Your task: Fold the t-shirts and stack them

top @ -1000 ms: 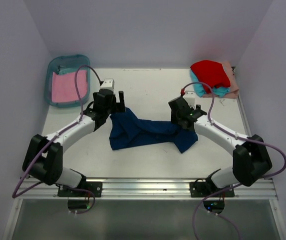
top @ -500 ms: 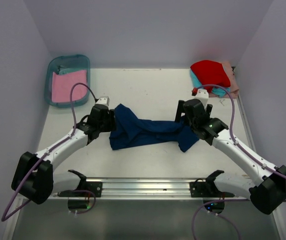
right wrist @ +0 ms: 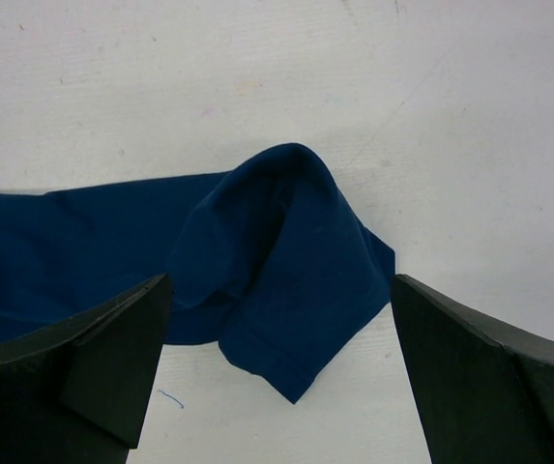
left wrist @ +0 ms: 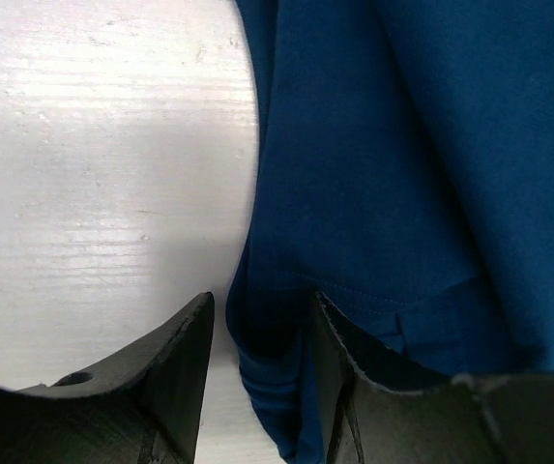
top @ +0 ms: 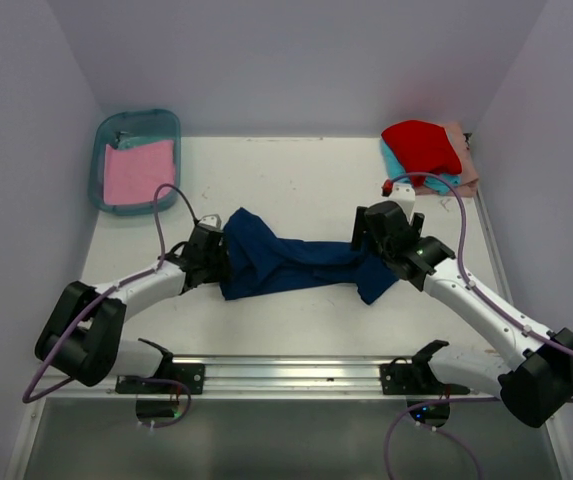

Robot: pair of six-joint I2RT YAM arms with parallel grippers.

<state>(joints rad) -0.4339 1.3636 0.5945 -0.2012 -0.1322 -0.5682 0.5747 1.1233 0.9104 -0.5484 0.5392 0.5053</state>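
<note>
A navy blue t-shirt [top: 286, 262] lies crumpled in a long band across the middle of the table. My left gripper [top: 214, 264] is low at its left end. In the left wrist view the left gripper [left wrist: 262, 314] is partly closed around a folded edge of the navy t-shirt [left wrist: 383, 174], with a strip of table still showing beside one finger [left wrist: 175, 367]. My right gripper [top: 368, 228] hovers wide open over the right end. In the right wrist view a sleeve of the navy t-shirt [right wrist: 286, 261] lies between the fingers of the right gripper [right wrist: 281, 282].
A pink t-shirt [top: 136, 172] lies in the teal plastic bin [top: 138, 117] at the back left. At the back right, a red t-shirt [top: 421, 145] sits on a teal one [top: 401, 180] and a peach one [top: 464, 160]. Purple cables loop over both arms.
My left gripper came down from above the cloth's left end and narrowed around its edge. My right arm rose over the sleeve and opened fully. The cloth's left end stayed in place.
</note>
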